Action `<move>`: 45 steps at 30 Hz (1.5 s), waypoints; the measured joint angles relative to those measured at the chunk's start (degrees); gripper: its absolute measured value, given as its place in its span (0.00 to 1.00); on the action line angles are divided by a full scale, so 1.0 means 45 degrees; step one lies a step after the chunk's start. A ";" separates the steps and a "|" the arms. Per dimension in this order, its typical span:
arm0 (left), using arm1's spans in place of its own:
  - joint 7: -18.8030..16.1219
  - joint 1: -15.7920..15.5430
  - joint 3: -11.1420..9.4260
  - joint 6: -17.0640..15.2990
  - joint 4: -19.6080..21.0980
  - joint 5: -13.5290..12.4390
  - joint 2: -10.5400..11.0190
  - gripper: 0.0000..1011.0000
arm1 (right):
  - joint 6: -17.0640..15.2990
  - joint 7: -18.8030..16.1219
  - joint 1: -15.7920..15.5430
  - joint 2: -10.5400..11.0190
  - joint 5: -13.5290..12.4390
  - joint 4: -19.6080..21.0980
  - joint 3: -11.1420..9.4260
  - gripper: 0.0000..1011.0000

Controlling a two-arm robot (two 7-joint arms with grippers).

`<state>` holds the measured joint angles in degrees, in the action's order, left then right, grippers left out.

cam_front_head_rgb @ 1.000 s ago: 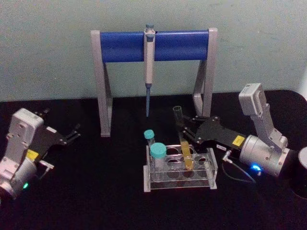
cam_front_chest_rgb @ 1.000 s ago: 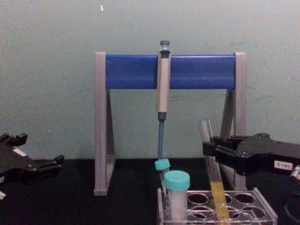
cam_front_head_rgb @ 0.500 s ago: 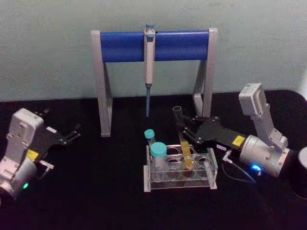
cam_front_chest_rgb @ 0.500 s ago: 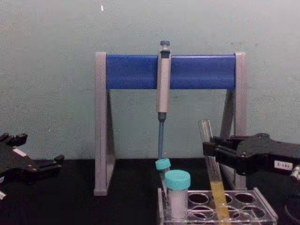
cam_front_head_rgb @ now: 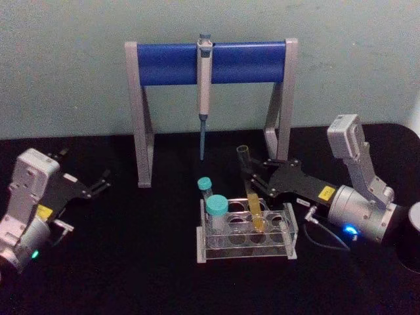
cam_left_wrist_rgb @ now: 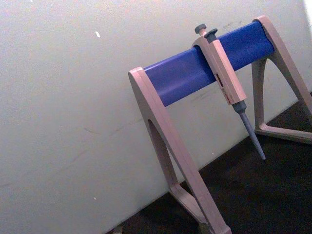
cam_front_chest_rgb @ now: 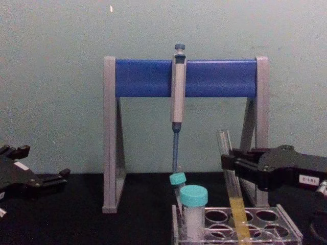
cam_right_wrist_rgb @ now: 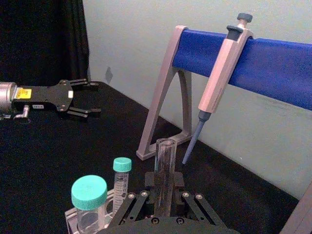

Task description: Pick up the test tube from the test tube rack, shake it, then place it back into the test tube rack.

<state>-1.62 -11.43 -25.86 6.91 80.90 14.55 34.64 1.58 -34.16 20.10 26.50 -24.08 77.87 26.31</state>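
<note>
- The black surface (cam_front_head_rgb: 131, 262) carries everything and runs back to a pale green wall (cam_front_head_rgb: 65, 65).
- The pipette stand (cam_front_head_rgb: 170, 63), with grey legs and a blue crossbar, stands at the back of the surface, near the wall.
- The right gripper (cam_front_head_rgb: 254, 176) reaches in from the right side towards the middle. Its jaws pinch the test tube on its bare glass, above the liquid and below the open mouth.
- The left gripper (cam_front_head_rgb: 102, 182) rests low on the left side, well apart from the rack, with its jaws spread and nothing between them.
- The test tube rack (cam_front_head_rgb: 223, 252), of clear plastic, sits on the surface in front of the stand, a little to the right of centre.
- The grey-blue pipette (cam_front_head_rgb: 204, 85) hangs from the middle of the crossbar with its tip pointing down and clear of the surface.
- The test tube (cam_front_head_rgb: 256, 216) has its lower end down in a hole of the rack. Yellow-orange liquid fills its lower part. It leans, with its open top tipped back and to the left.
- Two teal-capped tubes stand at the left end of the rack: a wide one (cam_front_head_rgb: 216, 206) in front and a slim one (cam_front_head_rgb: 205, 184) just behind it.
</note>
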 joint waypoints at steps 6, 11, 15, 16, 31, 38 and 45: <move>0.0000 0.0001 0.0000 0.0000 0.0000 0.0000 0.0000 0.99 | 0.0297 -0.0161 -0.0185 -0.0001 -0.0497 0.0108 -0.0256 0.22; 0.0000 0.0001 0.0000 0.0000 0.0000 -0.0001 0.0000 0.99 | 0.0512 -0.0313 -0.0376 0.0040 -0.1018 0.0388 -0.0496 0.22; 0.0001 0.0001 0.0000 0.0000 0.0000 0.0000 0.0000 0.99 | 0.0628 -0.0355 -0.0496 0.0103 -0.1281 0.0609 -0.0609 0.22; 0.0000 0.0001 0.0001 0.0000 0.0000 0.0000 0.0000 0.99 | 0.0690 -0.0373 -0.0562 0.0134 -0.1402 0.0747 -0.0668 0.22; 0.0000 0.0001 0.0000 0.0000 0.0000 0.0000 0.0000 0.99 | 0.1610 -0.0398 -0.1033 0.0326 -0.2231 0.1856 -0.1235 0.22; 0.0001 0.0000 0.0000 0.0000 0.0000 -0.0001 0.0000 0.99 | 0.1853 -0.0299 -0.1059 0.0294 -0.2308 0.1894 -0.1383 0.22; 0.0000 0.0001 0.0001 0.0000 0.0000 0.0000 0.0000 0.99 | 0.2059 -0.0586 -0.0936 0.0217 -0.2490 0.1802 -0.1356 0.22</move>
<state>-1.62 -11.43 -25.86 6.91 80.90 14.55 34.65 10.85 -36.79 15.89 27.48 -35.29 85.98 20.21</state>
